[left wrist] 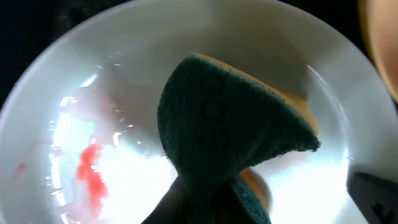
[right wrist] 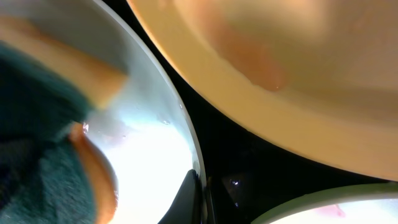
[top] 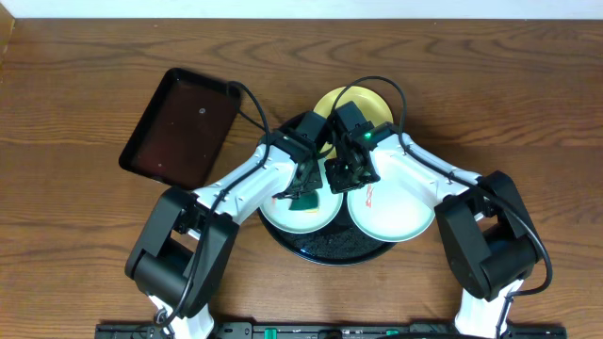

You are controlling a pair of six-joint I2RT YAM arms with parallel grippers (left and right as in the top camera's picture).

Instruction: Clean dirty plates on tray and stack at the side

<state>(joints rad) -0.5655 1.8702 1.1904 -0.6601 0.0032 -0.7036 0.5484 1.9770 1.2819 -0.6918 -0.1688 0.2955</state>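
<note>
The round black tray holds three plates. The yellow plate lies at the back. My left gripper is shut on a green and orange sponge and presses it onto the left mint-white plate, which has a red smear. My right gripper is shut on that plate's right rim, one finger inside it. The right mint-white plate has a red smear. The right wrist view also shows the yellow plate and the right plate's edge.
A smaller rectangular dark tray lies on the wooden table at the back left. A cable runs from the right wrist over the yellow plate. Both arms meet over the middle of the round tray.
</note>
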